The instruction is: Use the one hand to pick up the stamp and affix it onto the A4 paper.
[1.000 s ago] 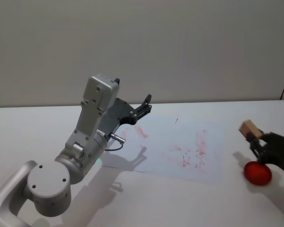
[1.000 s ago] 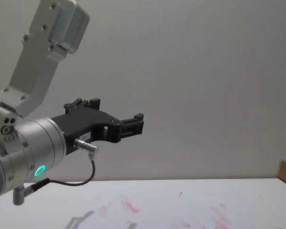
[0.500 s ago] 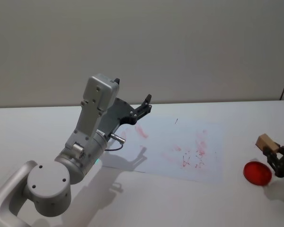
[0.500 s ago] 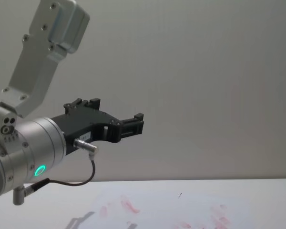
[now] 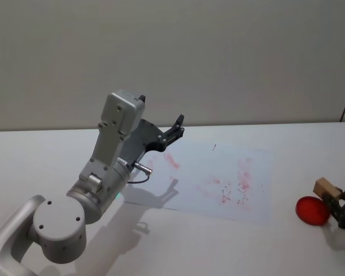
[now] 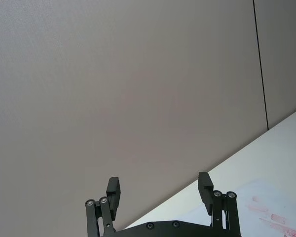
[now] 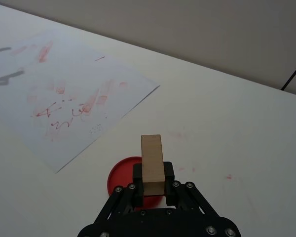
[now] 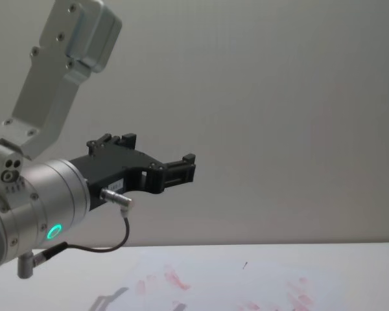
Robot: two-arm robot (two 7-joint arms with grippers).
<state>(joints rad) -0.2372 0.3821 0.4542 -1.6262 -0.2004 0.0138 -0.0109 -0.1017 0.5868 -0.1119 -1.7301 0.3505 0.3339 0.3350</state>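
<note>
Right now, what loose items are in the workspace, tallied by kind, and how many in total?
Wooden stamp: 1, held in the right end effector
Red round ink pad: 1
A4 paper: 1
Total: 3

There are two grippers: the left gripper [image 5: 173,127], raised above the table with its two fingers spread apart, and the right gripper [image 7: 152,177], whose two fingers clamp one stamp [image 7: 152,165]. One A4 paper [image 5: 218,172] lies on the one white table [image 5: 57,155], carrying several red ink marks, too smudged to count exactly. One red round pad [image 5: 311,210] sits beside the sheet.
</note>
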